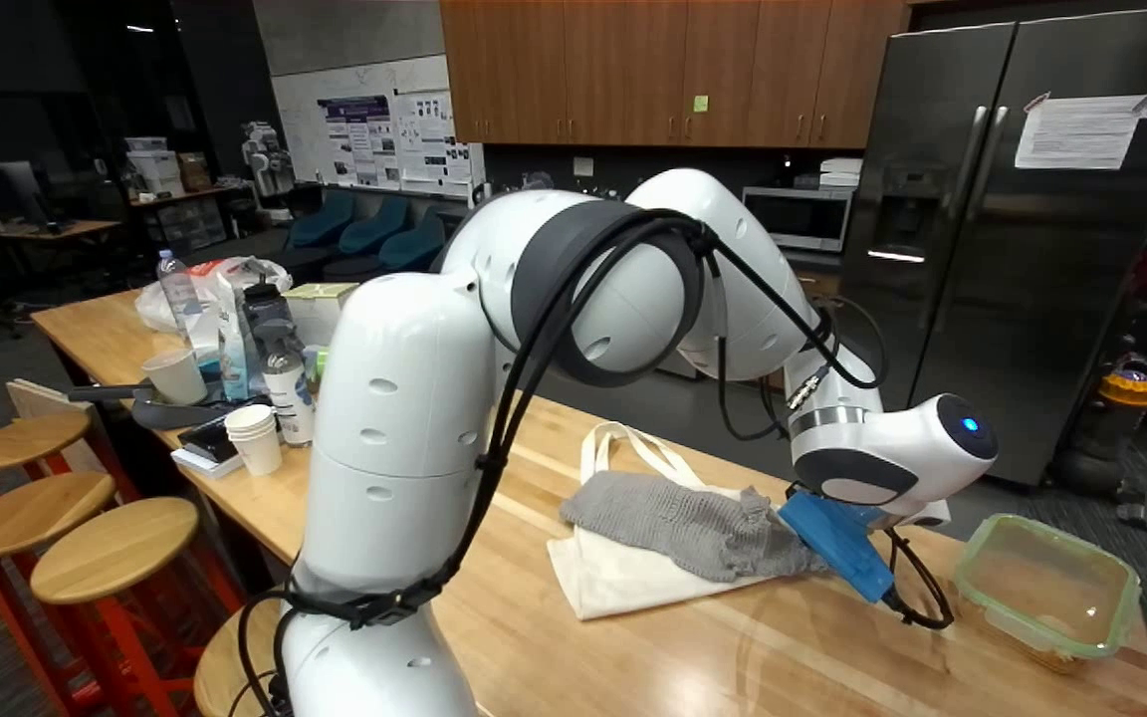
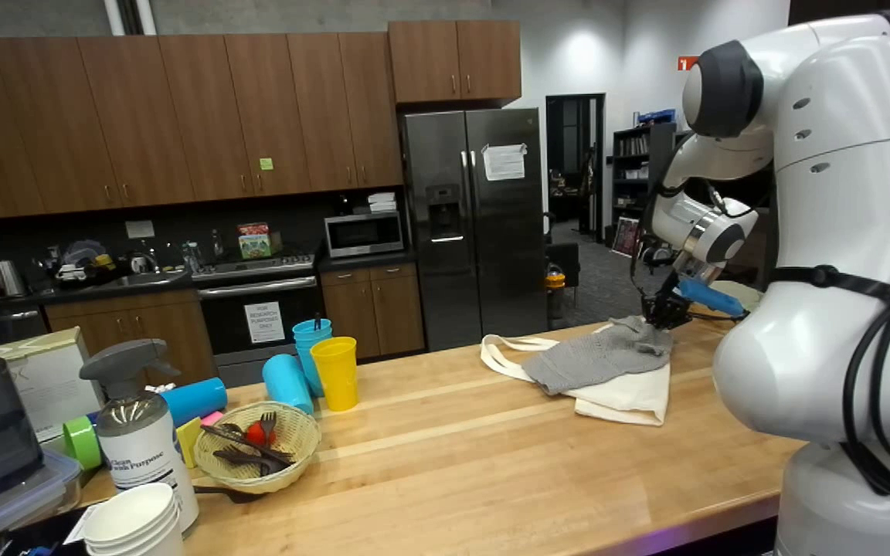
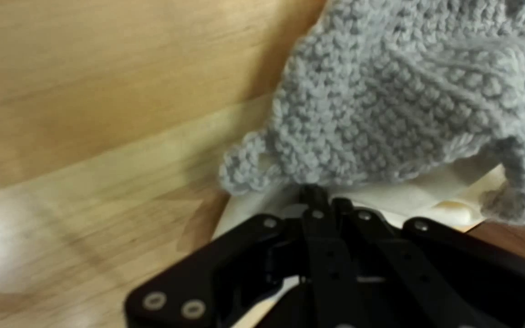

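Observation:
My gripper point(image 3: 328, 196) is low over the table, with its two black fingers drawn close together. One fingertip reaches the edge of a grey knitted cloth point(image 3: 358, 105) and is partly hidden by it. I cannot see fabric pinched between the fingers. The cloth lies rumpled on a cream tote bag point(image 1: 608, 583) in both exterior views, where it also shows point(image 1: 673, 518) point(image 2: 592, 359). The gripper point(image 2: 665, 310) is at the end of the cloth nearest the arm, where the cloth rises in folds. A corner loop of the cloth lies beside the fingers in the wrist view.
A glass container with a green rim point(image 1: 1068, 546) stands near the gripper at the table's end. Far along the wooden table point(image 2: 476, 479) are a yellow cup point(image 2: 335, 374), blue cups point(image 2: 288, 384), a utensil basket point(image 2: 279, 480) and a spray bottle point(image 2: 140, 440).

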Robot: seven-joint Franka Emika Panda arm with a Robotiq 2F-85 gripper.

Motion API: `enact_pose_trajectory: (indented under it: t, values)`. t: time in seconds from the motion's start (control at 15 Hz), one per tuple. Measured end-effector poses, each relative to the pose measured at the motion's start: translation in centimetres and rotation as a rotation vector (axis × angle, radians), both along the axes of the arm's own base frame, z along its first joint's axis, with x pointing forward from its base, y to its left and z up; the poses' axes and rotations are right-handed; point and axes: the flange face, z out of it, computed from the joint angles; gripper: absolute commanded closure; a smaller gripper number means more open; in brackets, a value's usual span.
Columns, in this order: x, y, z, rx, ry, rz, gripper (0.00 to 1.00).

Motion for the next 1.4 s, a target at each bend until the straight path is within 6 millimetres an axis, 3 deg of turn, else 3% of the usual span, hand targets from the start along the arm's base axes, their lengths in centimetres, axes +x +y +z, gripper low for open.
enact_pose_trajectory:
  t: [0.67,1.4]
  values:
    - [0.3,-0.9,-0.3,0.032,-0.010,0.032,0.99]
    - [-2.3,1.2,0.0,-0.052,-0.058,0.042,0.99]
